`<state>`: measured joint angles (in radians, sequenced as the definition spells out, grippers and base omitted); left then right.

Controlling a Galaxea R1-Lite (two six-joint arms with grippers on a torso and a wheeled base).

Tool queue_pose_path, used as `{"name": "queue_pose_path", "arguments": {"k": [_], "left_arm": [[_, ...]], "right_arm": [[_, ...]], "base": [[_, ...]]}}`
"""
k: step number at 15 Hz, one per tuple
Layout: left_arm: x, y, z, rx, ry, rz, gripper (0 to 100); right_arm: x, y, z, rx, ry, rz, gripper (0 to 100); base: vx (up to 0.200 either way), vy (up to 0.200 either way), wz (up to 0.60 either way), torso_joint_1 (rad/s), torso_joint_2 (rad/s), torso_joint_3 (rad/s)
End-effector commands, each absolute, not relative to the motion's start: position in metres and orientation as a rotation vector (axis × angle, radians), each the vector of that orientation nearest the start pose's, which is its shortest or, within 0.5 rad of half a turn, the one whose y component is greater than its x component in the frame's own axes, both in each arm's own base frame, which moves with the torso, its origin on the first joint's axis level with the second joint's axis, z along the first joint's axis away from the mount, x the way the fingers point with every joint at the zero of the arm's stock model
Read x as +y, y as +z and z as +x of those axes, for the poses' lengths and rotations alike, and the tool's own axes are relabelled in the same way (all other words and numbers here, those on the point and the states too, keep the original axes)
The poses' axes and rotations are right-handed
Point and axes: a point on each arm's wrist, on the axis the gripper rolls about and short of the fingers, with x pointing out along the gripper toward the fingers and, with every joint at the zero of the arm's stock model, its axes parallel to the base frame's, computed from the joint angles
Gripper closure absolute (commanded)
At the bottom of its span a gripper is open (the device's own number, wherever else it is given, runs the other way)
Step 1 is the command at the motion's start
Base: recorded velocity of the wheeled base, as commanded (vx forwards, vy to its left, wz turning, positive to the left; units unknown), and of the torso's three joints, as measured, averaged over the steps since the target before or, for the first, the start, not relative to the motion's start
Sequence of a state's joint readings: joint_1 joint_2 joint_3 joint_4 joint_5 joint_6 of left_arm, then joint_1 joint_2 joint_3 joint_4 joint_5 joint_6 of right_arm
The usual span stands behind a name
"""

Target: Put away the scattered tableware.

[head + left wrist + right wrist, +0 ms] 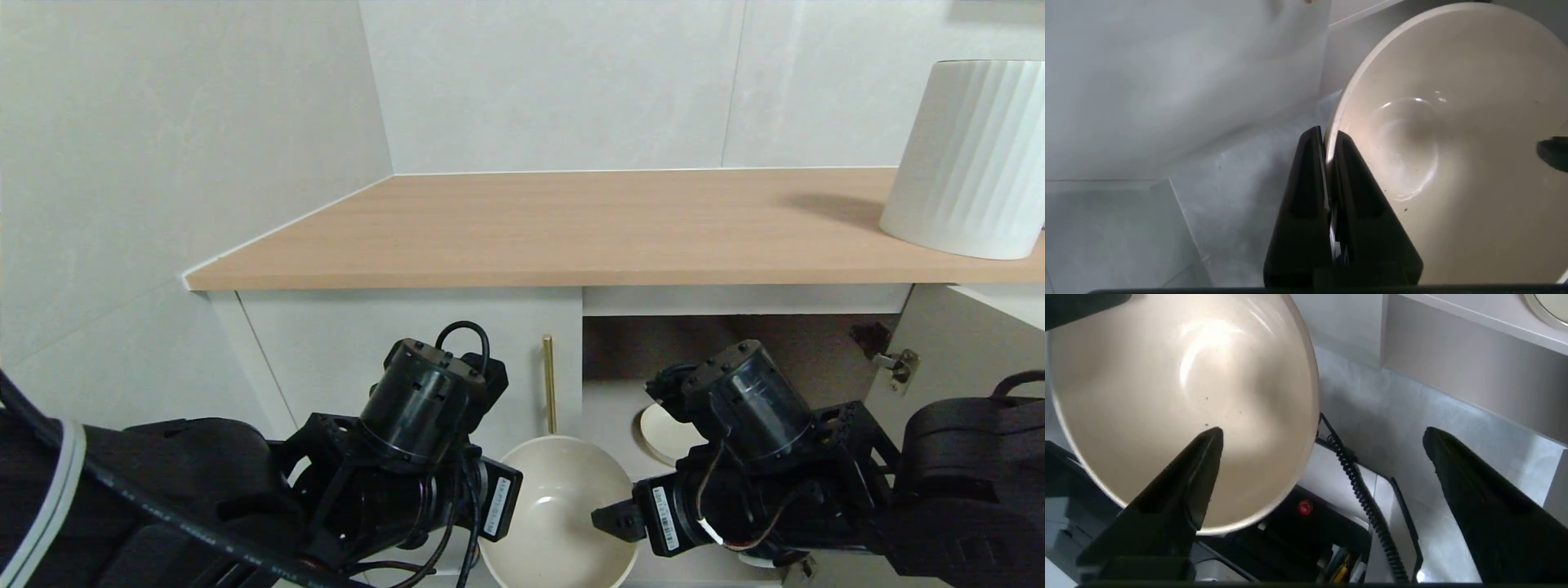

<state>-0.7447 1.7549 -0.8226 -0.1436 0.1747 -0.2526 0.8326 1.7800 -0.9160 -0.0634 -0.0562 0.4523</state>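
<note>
I am holding the bowl (pixel 559 510) with my left gripper (pixel 1328 143), whose two fingers (pixel 1310 180) are pressing together on the bowl's left rim, one on the inside and one on the outside. The bowl is cream, and it is hanging in the air on the near side of the cabinet (pixel 408 327), below the counter (pixel 571 229), with its hollow facing up. It is sitting between my two grippers, in front of the spot where the closed left door (pixel 343 335) is meeting the open compartment. My right gripper (pixel 1321 445) is hovering just right of the bowl with its fingers spread wide and gripping nothing. One of them is lying at the bowl's right rim, and I cannot tell whether it is touching. A brass handle (pixel 549 384) is standing upright on the right edge of the closed door, just beyond the bowl. Inside the open compartment a pale plate (pixel 665 433) is lying flat on the shelf, partly hidden behind my right wrist. The right door (pixel 963 343) is swinging out wide at the right, with its hinge (pixel 898 366) showing. On the counter, far to the right, a white ribbed container (pixel 971 155) is standing upright.
</note>
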Motion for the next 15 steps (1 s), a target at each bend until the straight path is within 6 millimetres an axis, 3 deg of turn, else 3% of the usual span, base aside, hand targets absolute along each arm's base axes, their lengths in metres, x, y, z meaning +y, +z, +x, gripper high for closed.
{"name": "queue_pose_path", "arguments": {"k": [1, 2, 3, 13, 14, 15], "left_arm": [[-0.1947, 0.1280, 0.2166, 0.772, -0.444, 0.117, 100], [-0.1950, 0.1280, 0.2163, 0.772, -0.446, 0.118, 100], [-0.1950, 0.1280, 0.2163, 0.772, -0.446, 0.118, 100], [-0.1952, 0.1271, 0.2167, 0.774, -0.442, 0.119, 100], [-0.1950, 0.1263, 0.2167, 0.774, -0.434, 0.123, 0], [-0.1950, 0.1263, 0.2167, 0.774, -0.434, 0.123, 0]], "right_arm": [[0.2277, 0.1298, 0.2087, 0.888, 0.543, 0.054, 0], [0.2285, 0.1290, 0.2095, 0.885, 0.544, 0.056, 0], [0.2287, 0.1285, 0.2096, 0.887, 0.543, 0.057, 100], [0.2277, 0.1298, 0.2081, 0.884, 0.545, 0.057, 100], [0.2277, 0.1298, 0.2081, 0.884, 0.546, 0.056, 100], [0.2277, 0.1298, 0.2081, 0.884, 0.546, 0.056, 100]], "base": [[0.000, 0.000, 0.00, 0.000, 0.00, 0.000], [0.000, 0.000, 0.00, 0.000, 0.00, 0.000], [0.000, 0.000, 0.00, 0.000, 0.00, 0.000], [0.000, 0.000, 0.00, 0.000, 0.00, 0.000], [0.000, 0.000, 0.00, 0.000, 0.00, 0.000], [0.000, 0.000, 0.00, 0.000, 0.00, 0.000]]}}
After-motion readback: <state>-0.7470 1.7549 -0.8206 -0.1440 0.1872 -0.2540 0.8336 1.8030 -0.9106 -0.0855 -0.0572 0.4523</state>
